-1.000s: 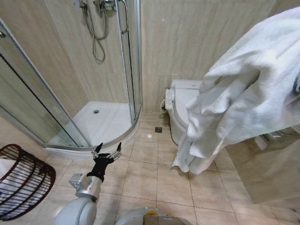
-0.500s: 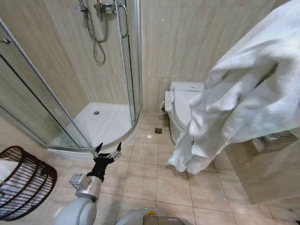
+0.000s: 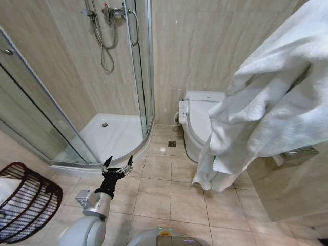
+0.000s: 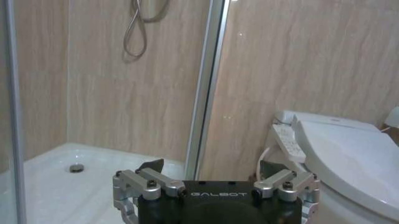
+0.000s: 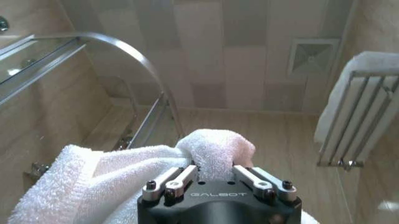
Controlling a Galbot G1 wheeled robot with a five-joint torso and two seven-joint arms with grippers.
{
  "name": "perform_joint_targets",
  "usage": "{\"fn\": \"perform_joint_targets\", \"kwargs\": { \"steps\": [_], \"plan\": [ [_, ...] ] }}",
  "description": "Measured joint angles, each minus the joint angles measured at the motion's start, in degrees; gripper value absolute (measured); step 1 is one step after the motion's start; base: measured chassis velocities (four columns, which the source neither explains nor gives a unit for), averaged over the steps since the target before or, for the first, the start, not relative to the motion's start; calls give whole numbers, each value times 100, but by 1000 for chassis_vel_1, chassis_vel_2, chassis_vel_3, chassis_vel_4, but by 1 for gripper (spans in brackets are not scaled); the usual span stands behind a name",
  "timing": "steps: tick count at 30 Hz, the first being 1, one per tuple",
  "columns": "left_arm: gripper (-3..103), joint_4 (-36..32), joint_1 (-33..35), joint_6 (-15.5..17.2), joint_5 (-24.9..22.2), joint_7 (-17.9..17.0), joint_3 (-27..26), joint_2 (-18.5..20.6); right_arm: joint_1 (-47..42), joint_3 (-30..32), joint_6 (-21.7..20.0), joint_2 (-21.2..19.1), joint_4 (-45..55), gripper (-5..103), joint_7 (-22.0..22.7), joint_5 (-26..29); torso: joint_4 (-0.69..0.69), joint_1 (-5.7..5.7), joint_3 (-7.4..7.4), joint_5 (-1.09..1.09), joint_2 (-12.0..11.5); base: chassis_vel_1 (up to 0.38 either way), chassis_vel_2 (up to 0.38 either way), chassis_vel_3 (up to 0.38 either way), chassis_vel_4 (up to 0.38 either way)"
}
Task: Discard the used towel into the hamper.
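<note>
A: Half done at best? White towel is pinched in the right gripper, held high at 3 o'clock.

B: Yep. Hamper sits at 8 o'clock, well apart. Left gripper is spread wide, nothing held.

The hamper is sitting at near left on the floor, the shower stall standing behind it — the toilet to its right — and the towel hanging at right, before the toilet.
</note>
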Motion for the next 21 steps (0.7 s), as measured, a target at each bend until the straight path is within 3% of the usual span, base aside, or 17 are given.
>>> {"fn": "perform_joint_targets", "kwargs": {
  "steps": [5, 21],
  "plan": [
    [100, 0, 0, 0, 0, 0, 0, 0, 39, 6, -81, -91, -2, 13, 188, 288, 0, 41, 84, 0, 124, 0, 0, 0, 0],
    [100, 0, 0, 0, 0, 0, 0, 0, 79, 13, -200, -100, -3, 13, 182, 572, 0, 186, 315, 1, 502, 0, 0, 0, 0]
  ]
}}
